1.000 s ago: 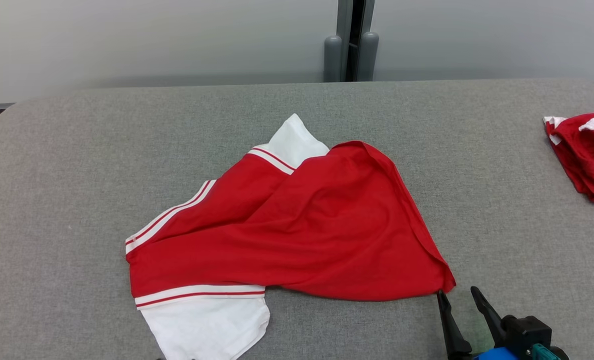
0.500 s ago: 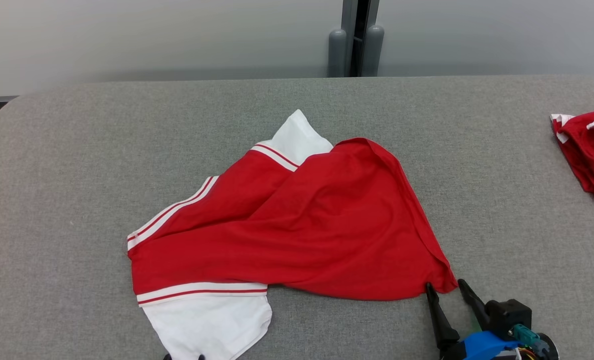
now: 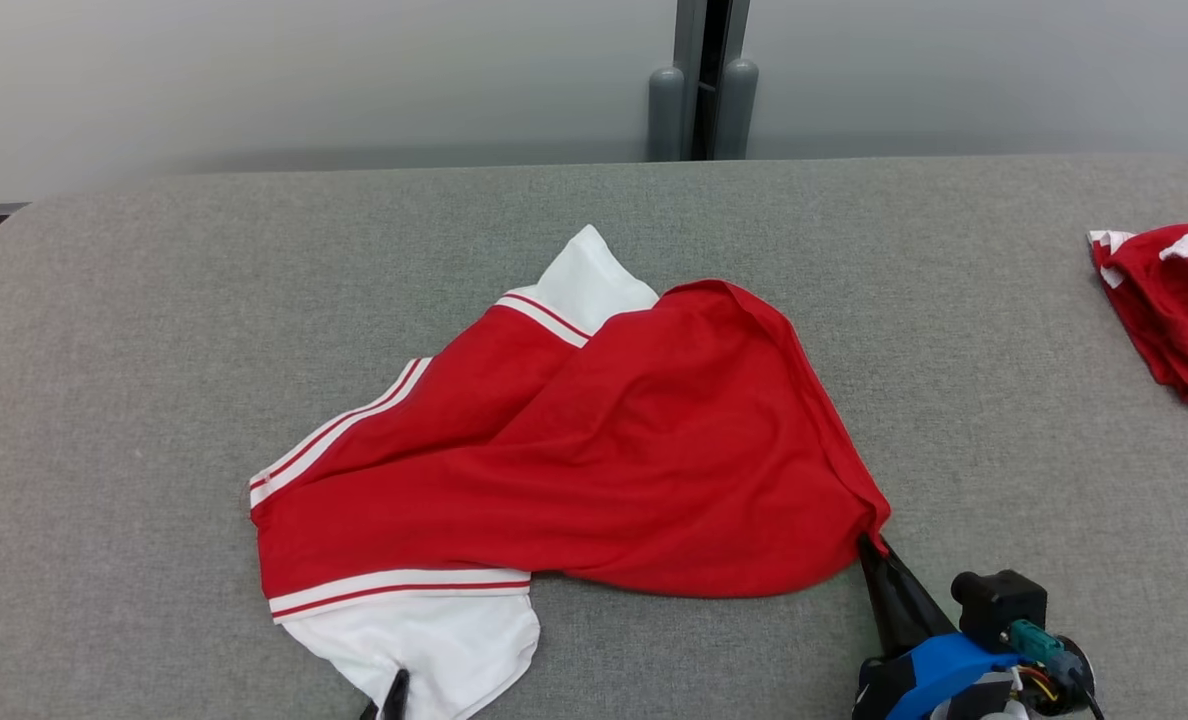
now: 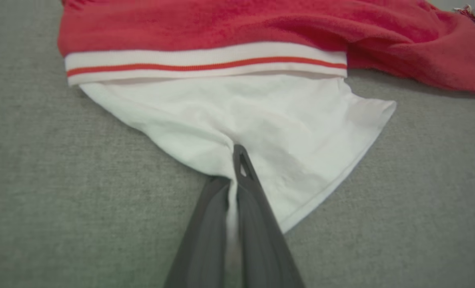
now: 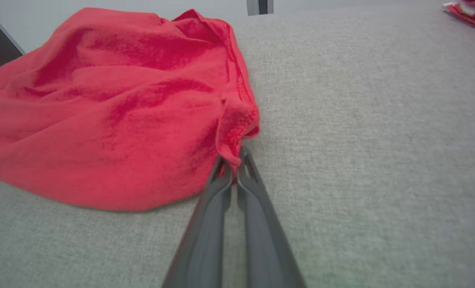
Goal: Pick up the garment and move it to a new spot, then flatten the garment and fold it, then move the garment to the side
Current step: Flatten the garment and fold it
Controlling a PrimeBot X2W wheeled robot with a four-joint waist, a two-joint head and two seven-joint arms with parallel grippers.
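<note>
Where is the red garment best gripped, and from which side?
At the white sleeve and the red hem corner, approaching low from the near side. Both stick out flat toward the robot; the left hand and right hand are closed there.

The garment (image 3: 634, 450) is matt, seemingly knitted cloth; the table (image 3: 154, 350) is rough woven fabric.

Garment (image 3: 594, 470) spread at centre of table (image 3: 154, 350). Second cloth (image 3: 1174, 300) laid at right edge, well apart. Left gripper (image 3: 394, 688) set on garment's near-left sleeve, right gripper (image 3: 870, 546) at near-right corner. Post (image 3: 702, 100) seen behind table's far edge.
</note>
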